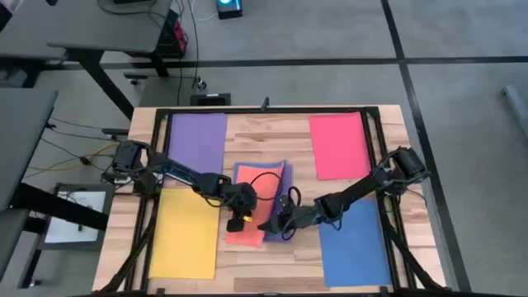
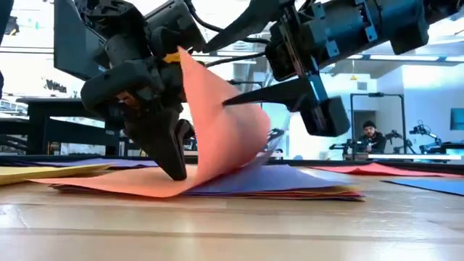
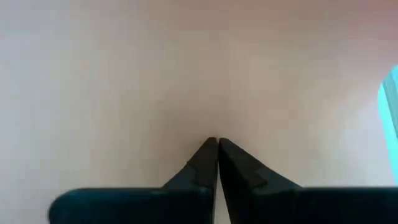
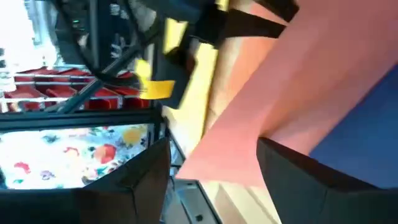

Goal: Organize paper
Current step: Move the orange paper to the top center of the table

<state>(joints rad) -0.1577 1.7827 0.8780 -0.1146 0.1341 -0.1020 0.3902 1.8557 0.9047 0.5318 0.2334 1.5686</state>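
Salmon sheet [image 2: 217,138] curls up off the centre stack [image 1: 262,175] on the worktop [image 1: 272,132]; our left tool [image 2: 174,163] presses down on it, while our right tool [image 2: 250,98], spread, sits just beside it, equally near.

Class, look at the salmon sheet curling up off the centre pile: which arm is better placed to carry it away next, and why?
Probably the right. The left gripper is shut and only presses down on the salmon sheet, whose lifted edge curls beside it. The right gripper is open at the pile, gripping nothing.
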